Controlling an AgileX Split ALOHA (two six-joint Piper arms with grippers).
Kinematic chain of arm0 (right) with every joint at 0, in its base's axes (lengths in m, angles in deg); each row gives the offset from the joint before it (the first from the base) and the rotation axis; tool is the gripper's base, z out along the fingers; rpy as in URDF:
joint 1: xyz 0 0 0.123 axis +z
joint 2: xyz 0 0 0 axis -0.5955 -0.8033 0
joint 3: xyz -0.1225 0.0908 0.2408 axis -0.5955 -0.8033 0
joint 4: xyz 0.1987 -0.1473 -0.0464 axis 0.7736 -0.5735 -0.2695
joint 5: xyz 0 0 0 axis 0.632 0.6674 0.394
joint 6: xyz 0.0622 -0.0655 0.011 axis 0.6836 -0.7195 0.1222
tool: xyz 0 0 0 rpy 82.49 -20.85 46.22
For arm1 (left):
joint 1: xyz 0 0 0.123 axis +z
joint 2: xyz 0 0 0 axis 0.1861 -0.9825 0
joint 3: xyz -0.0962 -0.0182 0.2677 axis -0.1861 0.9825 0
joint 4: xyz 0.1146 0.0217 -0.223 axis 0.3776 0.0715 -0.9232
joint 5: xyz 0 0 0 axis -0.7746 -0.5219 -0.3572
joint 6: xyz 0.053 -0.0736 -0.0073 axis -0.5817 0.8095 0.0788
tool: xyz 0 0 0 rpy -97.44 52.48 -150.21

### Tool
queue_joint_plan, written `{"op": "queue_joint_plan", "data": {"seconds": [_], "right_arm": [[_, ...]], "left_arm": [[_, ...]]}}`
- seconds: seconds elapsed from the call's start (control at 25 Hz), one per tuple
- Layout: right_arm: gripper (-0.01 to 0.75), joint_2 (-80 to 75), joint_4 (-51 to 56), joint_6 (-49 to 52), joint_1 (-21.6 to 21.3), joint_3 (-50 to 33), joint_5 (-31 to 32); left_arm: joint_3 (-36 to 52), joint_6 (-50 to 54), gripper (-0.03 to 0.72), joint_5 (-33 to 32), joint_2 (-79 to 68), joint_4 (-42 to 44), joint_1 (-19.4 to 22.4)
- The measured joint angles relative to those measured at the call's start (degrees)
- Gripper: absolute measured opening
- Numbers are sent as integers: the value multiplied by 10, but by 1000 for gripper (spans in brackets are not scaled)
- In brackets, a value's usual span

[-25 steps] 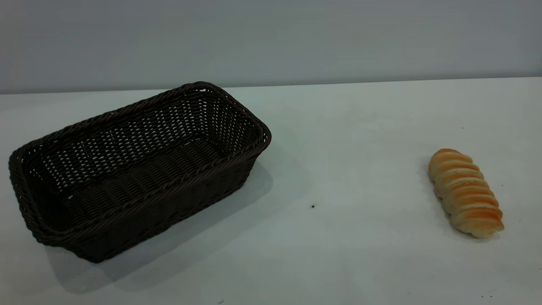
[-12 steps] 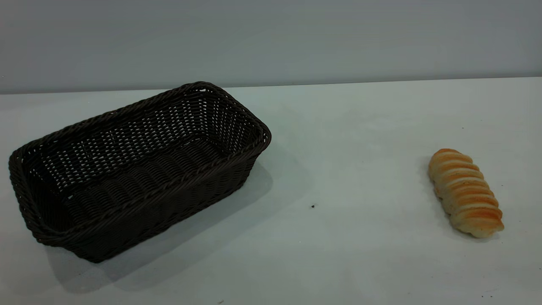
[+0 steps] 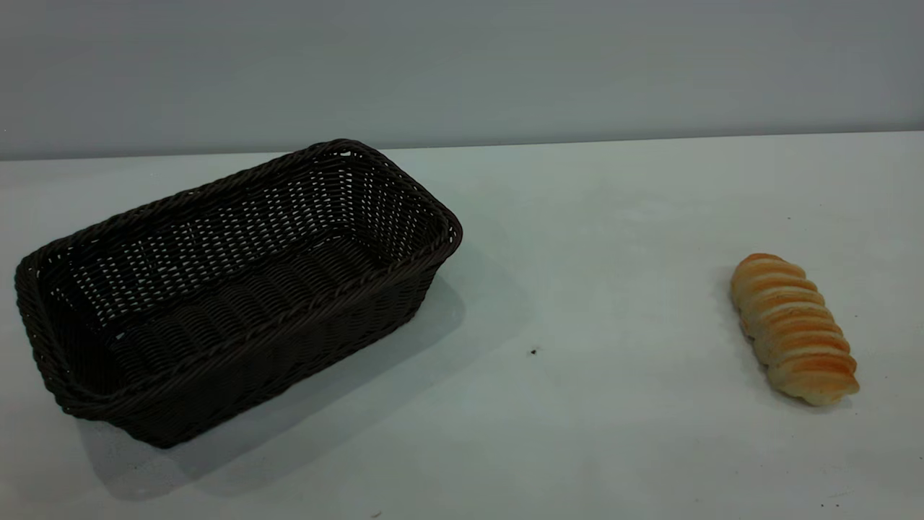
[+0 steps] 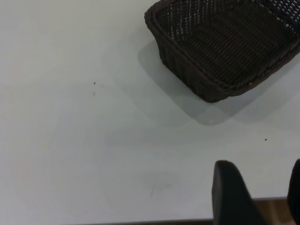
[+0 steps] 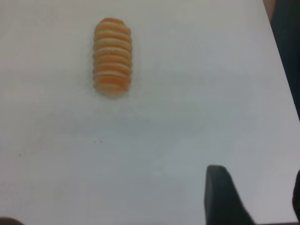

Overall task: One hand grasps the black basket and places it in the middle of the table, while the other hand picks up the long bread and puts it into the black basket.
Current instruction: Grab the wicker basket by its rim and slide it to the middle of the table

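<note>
Basket (image 3: 238, 289) left, bread (image 3: 794, 328) far right, untouched. Both grippers (image 4: 258, 197) (image 5: 255, 197) spread, empty. Risk: pinch slips off woven rim, basket tips.

1. Even, soft light falls across the table (image 3: 613, 238) in the exterior view — bright without glare.
2. The black basket (image 3: 238, 289) casts a broad, soft-edged shadow toward the near side and right, so light comes from above and behind-left.
3. The long bread (image 3: 792, 328) shows only a faint shadow at its base.
4. The right wrist view is soft — the bread's ridges (image 5: 112, 56) look blurred.
5. Both wrist views darken slightly toward their corners.
</note>
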Motion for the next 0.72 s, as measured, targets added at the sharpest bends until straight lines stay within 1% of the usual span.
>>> {"op": "queue_joint_plan", "data": {"seconds": [0.4,0.6,0.72], "right_arm": [[269,0,1,-12,0,4,-4],[274,-9,55,-26,0,44,-75],[301,-52,92,-59,0,63,-99]], "left_arm": [[-1,0,366,1,0,0,0],[-36,0,366,57,-6,-26,0],[-54,0,366,64,-53,-28,0]]}}
